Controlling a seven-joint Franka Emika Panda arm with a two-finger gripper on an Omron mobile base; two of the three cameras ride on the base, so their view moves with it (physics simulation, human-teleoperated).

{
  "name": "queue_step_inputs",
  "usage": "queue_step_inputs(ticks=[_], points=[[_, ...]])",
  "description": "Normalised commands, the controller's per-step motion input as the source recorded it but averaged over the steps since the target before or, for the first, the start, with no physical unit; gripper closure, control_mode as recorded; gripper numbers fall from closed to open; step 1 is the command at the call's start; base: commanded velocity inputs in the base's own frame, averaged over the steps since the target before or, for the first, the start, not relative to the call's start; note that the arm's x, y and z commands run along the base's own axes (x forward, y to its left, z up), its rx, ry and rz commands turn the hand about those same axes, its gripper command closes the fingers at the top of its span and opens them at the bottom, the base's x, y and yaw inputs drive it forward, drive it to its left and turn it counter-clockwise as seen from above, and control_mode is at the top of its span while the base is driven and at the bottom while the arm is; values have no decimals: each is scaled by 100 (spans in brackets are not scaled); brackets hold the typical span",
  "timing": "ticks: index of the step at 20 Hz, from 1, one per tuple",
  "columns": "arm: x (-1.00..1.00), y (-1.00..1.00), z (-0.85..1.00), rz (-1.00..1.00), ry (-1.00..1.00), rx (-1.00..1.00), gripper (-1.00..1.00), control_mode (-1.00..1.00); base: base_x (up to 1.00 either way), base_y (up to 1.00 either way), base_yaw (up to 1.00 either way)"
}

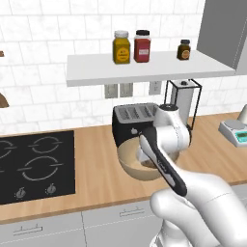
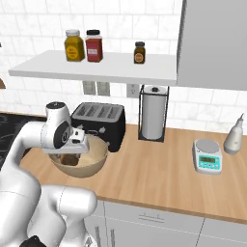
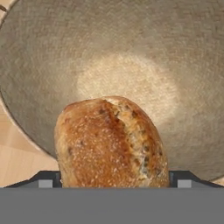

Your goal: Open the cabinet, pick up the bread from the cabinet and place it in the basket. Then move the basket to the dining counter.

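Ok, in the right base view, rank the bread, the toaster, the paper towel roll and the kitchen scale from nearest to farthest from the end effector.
1. Bread: between the fingers of the end effector, over the basket.
2. Toaster: just behind the basket.
3. Paper towel roll: farther right, by the wall.
4. Kitchen scale: far right on the counter.

No readable text anywhere. Labels on the yellow jar (image 1: 121, 47), red jar (image 1: 142, 46) and small dark jar (image 1: 183, 49) on the shelf (image 1: 144, 70) are just blurred patches, no legible letters. The scale (image 2: 208, 156) has a display strip but its digits can't be made out, and the marks by the cooktop (image 1: 34, 164) knobs are too small to tell.
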Motion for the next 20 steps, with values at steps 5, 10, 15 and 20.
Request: queue_step_inputs(ticks=[5,10,15,20], points=[[1,3,0,0,1,0,-100,-100,0,0,0],[0,0,0,0,0,0,-100,-100,0,0,0],[0,0,4,0,0,0,-100,-100,0,0,0],[-26,0,22,0,-4,0,-100,-100,0,0,0]])
